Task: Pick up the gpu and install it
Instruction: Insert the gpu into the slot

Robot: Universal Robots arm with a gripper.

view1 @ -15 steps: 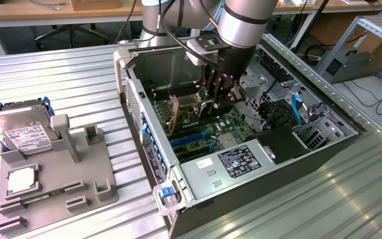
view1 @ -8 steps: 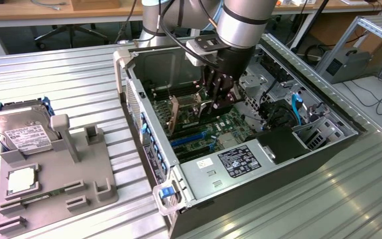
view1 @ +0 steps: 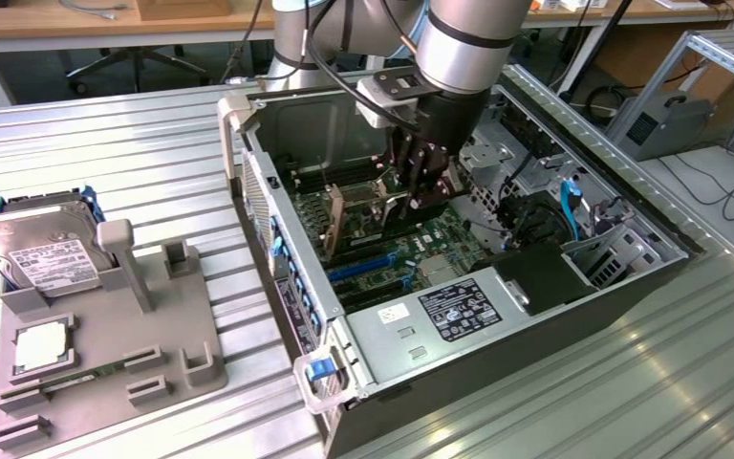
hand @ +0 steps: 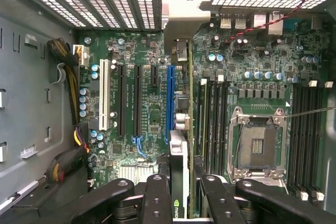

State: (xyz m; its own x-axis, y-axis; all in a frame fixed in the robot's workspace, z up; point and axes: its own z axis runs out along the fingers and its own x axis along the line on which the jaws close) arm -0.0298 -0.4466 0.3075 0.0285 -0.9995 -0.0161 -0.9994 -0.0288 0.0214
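My gripper (view1: 416,196) is down inside the open computer case (view1: 252,191), above the motherboard (view1: 399,244). It is shut on the gpu (view1: 341,218), a thin card held upright on its edge. The card runs from my fingers toward the case's rear wall at the exterior view's left. In the wrist view the gpu (hand: 181,145) shows edge-on between the black fingers (hand: 157,192) of the gripper (hand: 181,184). Its silver bracket (hand: 181,19) is at the rear slot openings. The card's lower edge lies alongside the long blue slot (hand: 169,103); whether it is seated I cannot tell.
A grey fixture tray (view1: 112,363) on the ribbed metal table holds a hard drive (view1: 42,253) in a blue caddy, a processor chip (view1: 42,346) and a memory stick (view1: 80,378). Inside the case are the power supply (view1: 457,311), the open processor socket (hand: 260,148) and cable bundles (hand: 68,93).
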